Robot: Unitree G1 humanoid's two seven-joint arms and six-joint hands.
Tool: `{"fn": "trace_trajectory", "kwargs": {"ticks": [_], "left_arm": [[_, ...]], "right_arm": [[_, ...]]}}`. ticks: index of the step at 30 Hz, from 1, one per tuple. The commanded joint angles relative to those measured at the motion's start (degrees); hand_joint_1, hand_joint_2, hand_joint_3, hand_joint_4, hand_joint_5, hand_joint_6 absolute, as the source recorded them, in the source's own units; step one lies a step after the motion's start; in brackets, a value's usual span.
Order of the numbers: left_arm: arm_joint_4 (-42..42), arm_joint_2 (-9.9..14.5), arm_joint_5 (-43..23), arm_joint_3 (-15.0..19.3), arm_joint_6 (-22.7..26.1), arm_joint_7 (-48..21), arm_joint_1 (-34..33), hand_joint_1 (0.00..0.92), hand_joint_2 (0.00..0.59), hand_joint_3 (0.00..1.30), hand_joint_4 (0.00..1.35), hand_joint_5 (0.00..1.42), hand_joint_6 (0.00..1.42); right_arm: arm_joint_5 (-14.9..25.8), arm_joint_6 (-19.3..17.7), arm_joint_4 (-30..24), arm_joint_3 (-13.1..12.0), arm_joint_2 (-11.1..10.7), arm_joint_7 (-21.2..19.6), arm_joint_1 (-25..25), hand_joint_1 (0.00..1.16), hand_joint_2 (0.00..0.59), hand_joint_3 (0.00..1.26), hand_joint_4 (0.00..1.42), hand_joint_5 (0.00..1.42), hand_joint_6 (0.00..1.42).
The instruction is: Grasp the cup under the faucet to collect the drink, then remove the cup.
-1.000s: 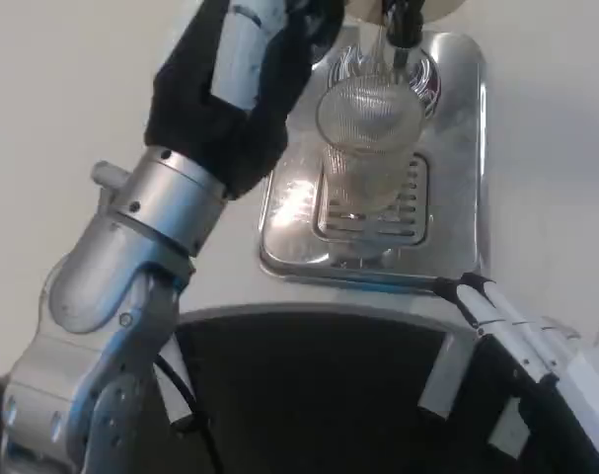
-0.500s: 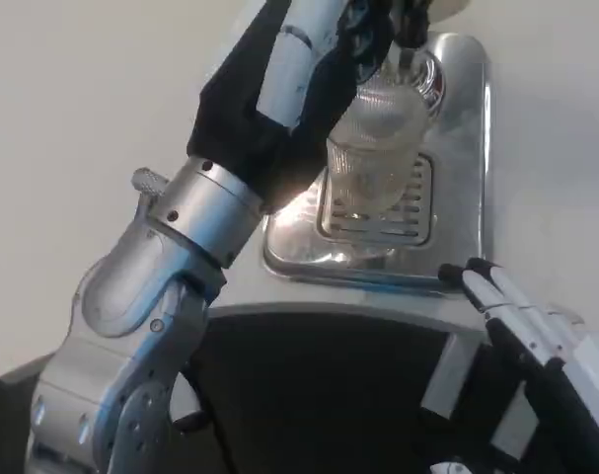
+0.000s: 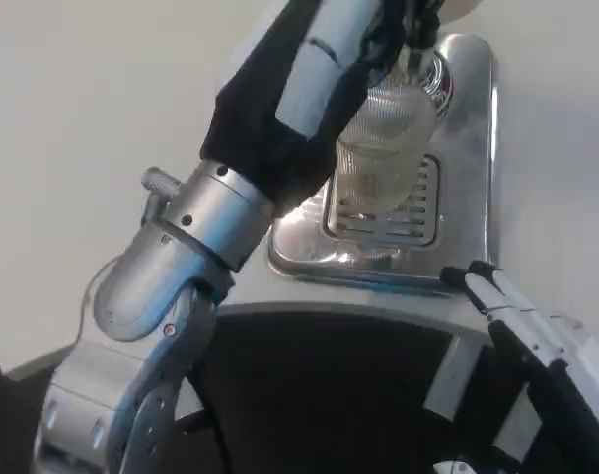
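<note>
One upright ribbed clear glass cup [image 3: 383,148] lies beside my left hand [image 3: 363,30], grip unclear; right hand [image 3: 521,326] waits, fingers straight.

The white bench [image 3: 72,148] carries a shiny steel drip tray [image 3: 472,168] at its far middle. A slotted grate [image 3: 417,219] is set into the tray, and a clear ribbed cup [image 3: 383,148] stands on that grate.
</note>
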Motion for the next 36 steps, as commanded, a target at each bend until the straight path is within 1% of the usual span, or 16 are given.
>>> {"fn": "trace_trajectory", "kwargs": {"ticks": [1, 4, 9, 12, 14, 18, 20, 23, 26, 27, 31, 34, 36], "left_arm": [[1.8, 3.1, 4.8, -3.1, -2.9, -4.1, -0.9, 0.0, 0.199, 0.0, 0.0, 0.0, 0.0], [2.7, 4.5, 7.7, -4.1, -4.9, -5.2, -1.4, 0.0, 0.202, 0.0, 0.0, 0.0, 0.0], [4.5, 6.3, 12.1, -5.5, -9.0, -6.9, -1.9, 0.0, 0.207, 0.0, 0.0, 0.0, 0.0], [5.4, 8.8, 17.8, -7.1, -13.3, -7.4, -2.7, 0.0, 0.208, 0.0, 0.0, 0.0, 0.0], [6.1, 9.6, 20.2, -7.6, -15.3, -7.7, -3.0, 0.0, 0.209, 0.0, 0.0, 0.0, 0.0], [7.3, 11.5, 24.8, -8.5, -18.9, -7.8, -3.4, 0.0, 0.209, 0.0, 0.0, 0.0, 0.0], [8.0, 12.7, 28.2, -9.1, -21.4, -7.6, -3.6, 0.0, 0.209, 0.0, 0.0, 0.0, 0.0], [9.3, 13.7, 31.5, -9.3, -24.0, -7.1, -3.5, 0.0, 0.211, 0.0, 0.0, 0.0, 0.0], [10.2, 14.1, 32.5, -8.8, -25.4, -6.9, -3.2, 0.0, 0.215, 0.0, 0.0, 0.0, 0.0], [10.4, 14.1, 32.7, -8.6, -25.8, -6.9, -3.1, 0.0, 0.215, 0.0, 0.0, 0.0, 0.0], [11.1, 14.2, 33.0, -8.0, -26.8, -7.0, -2.6, 0.0, 0.216, 0.0, 0.0, 0.0, 0.0], [11.5, 14.1, 33.4, -7.7, -27.2, -6.8, -2.3, 0.0, 0.217, 0.0, 0.0, 0.0, 0.0], [11.8, 13.9, 33.6, -7.4, -27.2, -6.6, -2.2, 0.0, 0.217, 0.0, 0.0, 0.0, 0.0]], "right_arm": [[0.9, 1.0, 0.0, -0.3, 0.6, -0.1, 1.2, 0.7, 0.348, 0.1, 0.04, 0.1, 0.17], [1.4, 1.9, -0.6, -0.2, 1.1, 0.0, 1.7, 0.7, 0.355, 0.1, 0.05, 0.11, 0.18], [1.7, 2.7, -1.2, -0.2, 1.1, 0.5, 1.9, 0.69, 0.353, 0.1, 0.05, 0.11, 0.19], [1.7, 3.0, -1.1, 0.0, 1.2, 0.5, 1.8, 0.68, 0.353, 0.1, 0.05, 0.11, 0.19], [1.6, 3.2, -1.1, 0.1, 1.2, 0.5, 1.7, 0.66, 0.35, 0.1, 0.06, 0.11, 0.19], [1.4, 3.6, -1.1, 0.4, 1.4, 0.4, 1.6, 0.65, 0.35, 0.1, 0.05, 0.11, 0.19], [1.3, 3.9, -1.1, 0.5, 1.6, 0.3, 1.6, 0.65, 0.349, 0.1, 0.05, 0.11, 0.19], [1.5, 4.8, -1.0, 1.0, 2.8, -0.1, 1.7, 0.63, 0.337, 0.1, 0.05, 0.11, 0.2], [2.2, 6.7, -1.3, 1.7, 4.7, -0.4, 1.7, 0.63, 0.337, 0.09, 0.05, 0.11, 0.2], [2.5, 7.5, -1.4, 2.0, 5.4, -0.5, 1.6, 0.63, 0.326, 0.09, 0.05, 0.11, 0.2], [3.6, 10.4, -1.6, 2.3, 7.6, -0.6, 0.5, 0.6, 0.317, 0.08, 0.04, 0.1, 0.18], [4.5, 13.9, -1.2, 2.1, 9.1, -0.3, -3.0, 0.6, 0.316, 0.07, 0.04, 0.1, 0.18], [4.8, 15.8, -1.0, 2.3, 9.8, -0.3, -5.0, 0.58, 0.301, 0.06, 0.03, 0.09, 0.17]]}}
